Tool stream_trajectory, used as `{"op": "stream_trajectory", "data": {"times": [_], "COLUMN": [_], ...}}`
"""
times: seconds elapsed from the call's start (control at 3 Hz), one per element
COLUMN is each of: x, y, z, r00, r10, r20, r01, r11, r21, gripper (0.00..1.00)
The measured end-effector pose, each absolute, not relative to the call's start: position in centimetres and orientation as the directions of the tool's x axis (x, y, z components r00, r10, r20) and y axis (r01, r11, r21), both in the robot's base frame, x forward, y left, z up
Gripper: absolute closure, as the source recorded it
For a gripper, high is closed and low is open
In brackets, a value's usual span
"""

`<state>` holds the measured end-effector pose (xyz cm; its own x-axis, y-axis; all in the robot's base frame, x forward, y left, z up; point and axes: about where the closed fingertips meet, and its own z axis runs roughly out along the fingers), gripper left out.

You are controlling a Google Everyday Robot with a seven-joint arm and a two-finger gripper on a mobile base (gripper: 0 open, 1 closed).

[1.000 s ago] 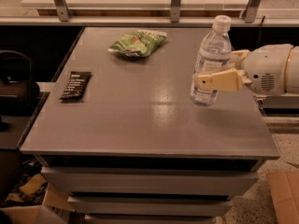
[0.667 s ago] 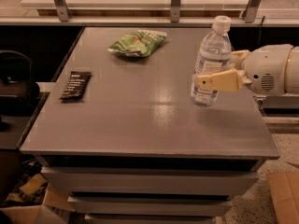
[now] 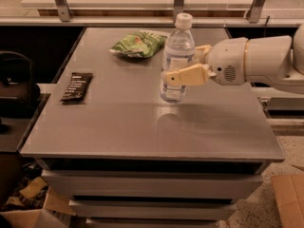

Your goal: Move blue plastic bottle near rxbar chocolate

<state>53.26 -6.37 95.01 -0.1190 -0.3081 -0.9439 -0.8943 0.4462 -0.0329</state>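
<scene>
The blue plastic bottle (image 3: 178, 42), clear with a white cap, stands upright near the middle of the grey table (image 3: 142, 132), its base at or just above the tabletop. My gripper (image 3: 181, 64) reaches in from the right and is shut on the bottle at label height, one finger (image 3: 186, 75) in front and the other behind it. The rxbar chocolate (image 3: 77, 87), a flat black bar with white lettering, lies near the table's left edge, well to the left of the bottle.
A green snack bag (image 3: 138, 44) lies at the back of the table, just left of the bottle. Metal posts and a railing run behind the table. Cardboard lies on the floor at both lower corners.
The gripper and the bottle have moved left together, from the table's right side to near its middle, closer to the black bar. The bar and green bag have not moved.
</scene>
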Motion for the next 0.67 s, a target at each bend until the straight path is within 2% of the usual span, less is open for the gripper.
{"op": "stream_trajectory", "data": {"times": [0.67], "x": [55.1], "y": [2.7], "z": [94.1], "r00": [-0.021], "r10": [-0.319], "r20": [-0.948], "r01": [-0.960], "r11": [0.270], "r21": [-0.069], "gripper": [1.00]}}
